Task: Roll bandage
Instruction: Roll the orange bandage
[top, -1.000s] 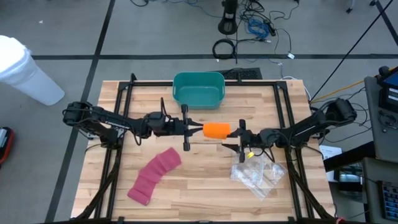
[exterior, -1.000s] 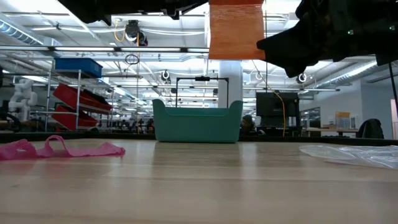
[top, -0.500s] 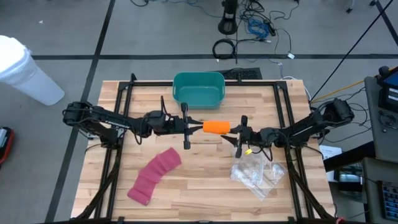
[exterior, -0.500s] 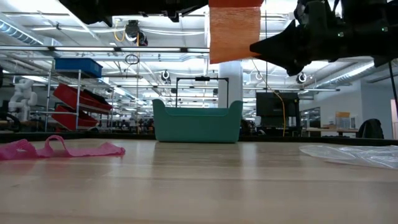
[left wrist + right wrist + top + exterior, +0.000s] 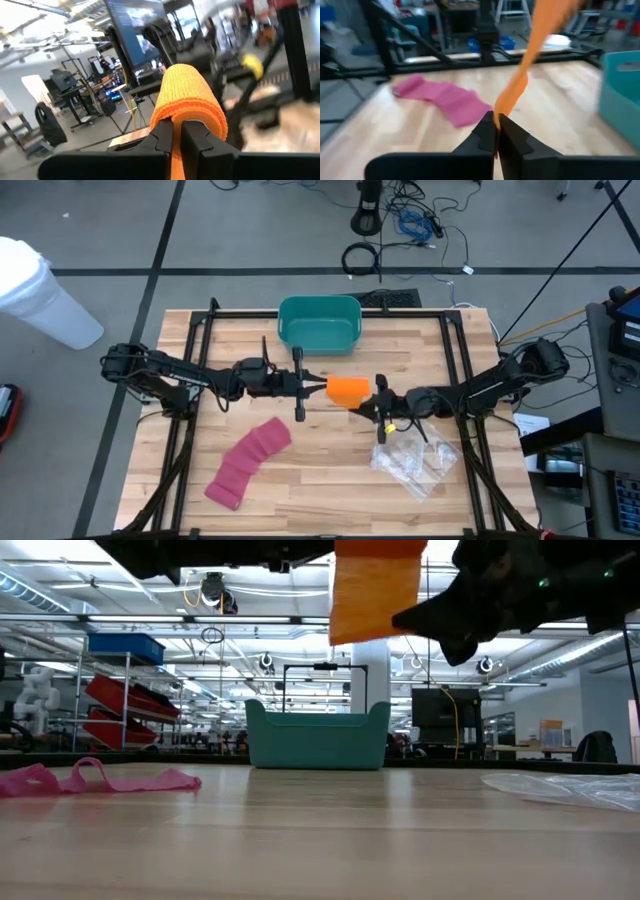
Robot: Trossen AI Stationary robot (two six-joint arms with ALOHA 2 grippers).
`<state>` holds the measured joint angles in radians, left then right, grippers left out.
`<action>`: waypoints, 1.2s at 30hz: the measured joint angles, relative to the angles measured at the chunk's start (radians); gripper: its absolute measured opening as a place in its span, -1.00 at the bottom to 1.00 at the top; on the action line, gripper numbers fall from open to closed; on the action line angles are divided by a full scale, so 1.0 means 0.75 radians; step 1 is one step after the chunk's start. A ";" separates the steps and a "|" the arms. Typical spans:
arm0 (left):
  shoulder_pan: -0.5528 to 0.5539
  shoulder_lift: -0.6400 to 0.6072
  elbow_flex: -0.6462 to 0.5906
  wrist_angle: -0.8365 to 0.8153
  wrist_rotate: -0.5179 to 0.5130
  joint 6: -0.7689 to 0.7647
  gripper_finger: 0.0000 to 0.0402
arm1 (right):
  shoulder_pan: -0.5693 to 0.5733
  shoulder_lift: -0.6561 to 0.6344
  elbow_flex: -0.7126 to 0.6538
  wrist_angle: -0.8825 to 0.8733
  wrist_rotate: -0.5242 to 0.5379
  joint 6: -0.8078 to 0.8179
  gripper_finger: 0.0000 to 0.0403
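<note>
An orange bandage (image 5: 347,389), partly wound into a roll (image 5: 189,97), hangs in the air over the middle of the table. My left gripper (image 5: 320,387) reaches in level from the table's left and is shut on it. My right gripper (image 5: 375,408) comes level from the right and is shut on the bandage's loose end. In the low view the bandage (image 5: 377,588) is high above the tabletop, with the right gripper (image 5: 440,622) beside it. A pink bandage (image 5: 250,460) lies unrolled and flat on the wood at the near left. My left gripper has the orange strip (image 5: 176,150) between its two shut fingers, and the wound layers (image 5: 192,107) arch over the fingertips. The fingers come level from the table's left, and the roll is lifted clear. My right gripper pinches the loose end (image 5: 506,102) at its fingertips, level from the right. The strip rises slanting away from the fingers toward the roll, clear of the table.
A teal bin (image 5: 320,323) stands at the far middle. A crumpled clear plastic bag (image 5: 412,460) lies at the near right, below my right gripper. A black frame (image 5: 200,330) runs around the tabletop. Bare wood lies between the pink bandage and the bag.
My right gripper has shut from partly open onto the orange bandage's loose end and has shifted slightly toward the left gripper. The bandage's right near corner is now drawn out toward the near edge. The left gripper has kept its hold.
</note>
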<state>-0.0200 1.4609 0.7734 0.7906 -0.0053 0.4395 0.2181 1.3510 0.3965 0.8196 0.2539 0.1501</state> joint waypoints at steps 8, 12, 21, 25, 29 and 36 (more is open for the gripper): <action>0.000 0.000 -0.001 -0.077 0.010 0.170 -0.96 | 0.078 -0.054 0.001 0.075 -0.087 0.122 -1.00; 0.000 0.000 -0.001 -0.081 0.010 0.200 -0.96 | 0.103 -0.085 0.001 0.090 -0.105 0.142 -1.00; 0.002 0.000 -0.001 -0.086 -0.013 0.205 -0.96 | 0.105 -0.185 0.001 0.122 -0.098 0.105 -1.00; 0.002 0.000 -0.001 -0.119 -0.077 0.264 -0.96 | 0.104 -0.240 0.001 0.119 -0.097 0.081 -1.00; 0.001 0.000 -0.001 -0.134 -0.113 0.273 -0.96 | 0.092 -0.288 0.001 0.108 -0.094 0.045 -1.00; -0.011 0.006 -0.001 -0.191 -0.104 0.392 -0.96 | -0.011 -0.328 0.001 0.082 -0.095 0.004 -1.00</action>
<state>-0.0282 1.4651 0.7731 0.6474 -0.0830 0.7336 0.2095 1.1049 0.3973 0.8812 0.1829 0.1528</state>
